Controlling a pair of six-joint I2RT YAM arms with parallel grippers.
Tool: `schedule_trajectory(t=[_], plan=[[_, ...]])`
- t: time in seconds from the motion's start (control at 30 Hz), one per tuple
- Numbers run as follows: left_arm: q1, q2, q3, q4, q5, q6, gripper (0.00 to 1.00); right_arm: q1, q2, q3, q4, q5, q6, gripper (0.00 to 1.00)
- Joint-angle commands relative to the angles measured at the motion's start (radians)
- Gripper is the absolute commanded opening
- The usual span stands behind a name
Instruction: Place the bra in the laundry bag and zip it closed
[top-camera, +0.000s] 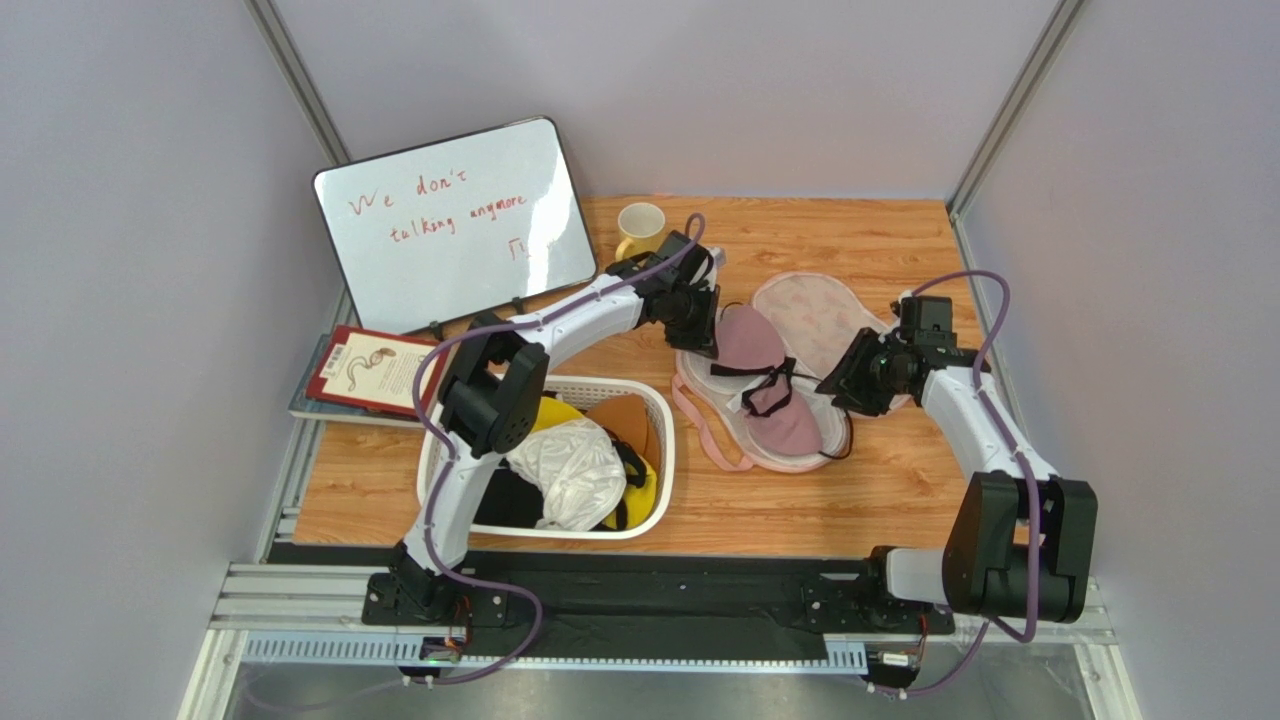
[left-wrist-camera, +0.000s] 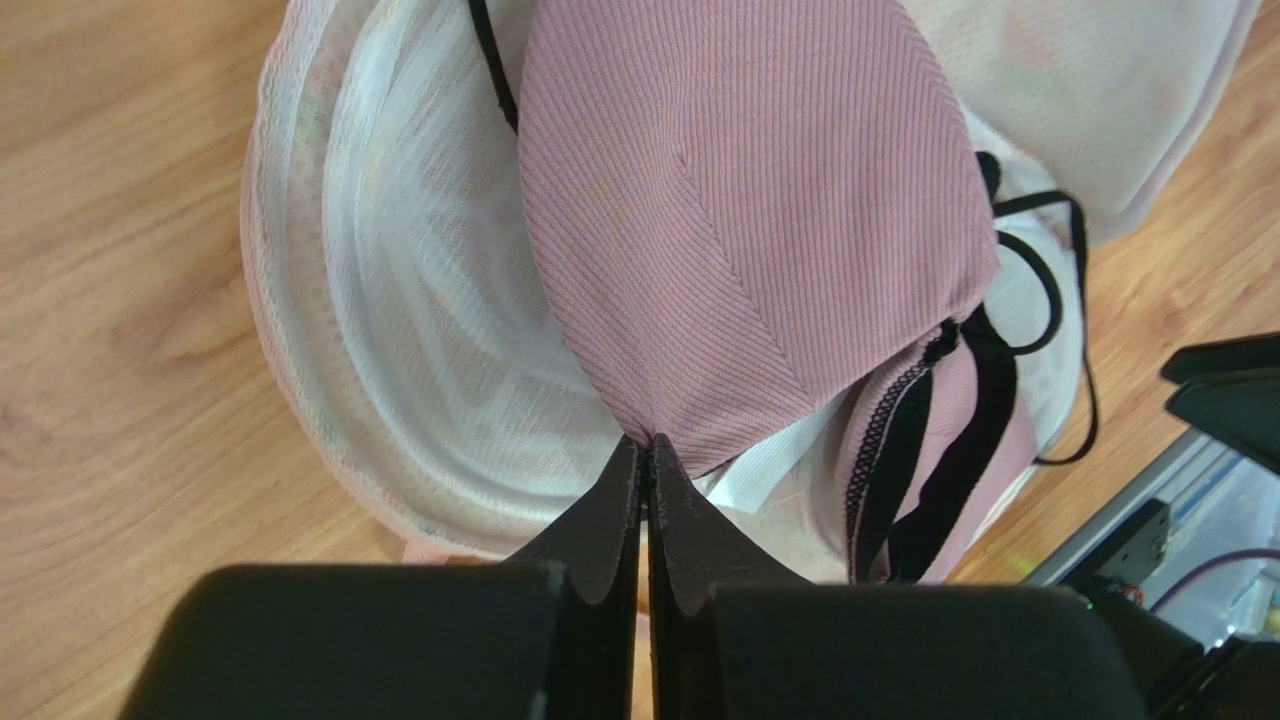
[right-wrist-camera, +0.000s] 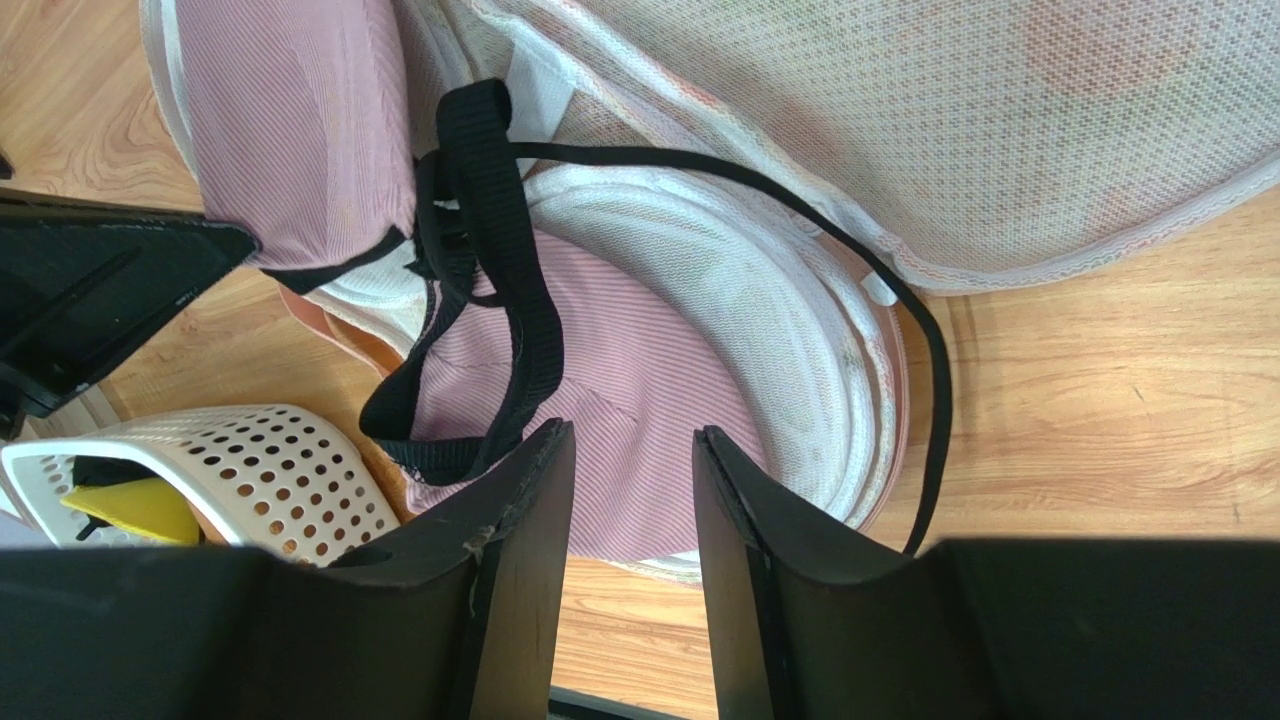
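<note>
The pale pink bra (top-camera: 759, 383) lies with black straps across the open cream laundry bag (top-camera: 824, 312) at mid-table. In the left wrist view my left gripper (left-wrist-camera: 649, 443) is shut, pinching the lower point of one ribbed pink bra cup (left-wrist-camera: 751, 195) over the bag's white mesh bowl (left-wrist-camera: 406, 315). From above, the left gripper (top-camera: 694, 323) sits at the bag's left rim. My right gripper (right-wrist-camera: 628, 435) stands open, nothing between its fingers, just above the other bra cup (right-wrist-camera: 646, 360) and a black strap (right-wrist-camera: 504, 285). The bag's printed flap (right-wrist-camera: 1052, 135) lies folded back.
A white slotted basket (top-camera: 601, 398) holding white and yellow garments stands near the left arm, also seen as the perforated basket wall (right-wrist-camera: 256, 465). A whiteboard (top-camera: 451, 225), yellow mug (top-camera: 642, 225) and a book (top-camera: 368, 371) sit at the back left.
</note>
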Motion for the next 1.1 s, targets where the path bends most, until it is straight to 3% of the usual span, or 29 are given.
schedule_trajectory(t=[0.0,0.37,0.83,1.07], plan=[[-0.004,-0.071,-0.002,-0.048,0.003,0.067,0.0,0.007,0.009,0.002,0.016,-0.008,-0.026,0.4],[-0.001,-0.026,0.042,-0.191,-0.001,0.153,0.0,0.047,0.044,0.019,-0.001,0.029,-0.045,0.4],[0.009,0.001,0.077,-0.205,-0.024,0.153,0.0,0.088,0.057,0.01,-0.007,0.078,-0.027,0.41],[0.009,-0.006,0.096,-0.176,-0.063,0.136,0.0,0.131,-0.005,0.004,-0.119,0.139,-0.022,0.47]])
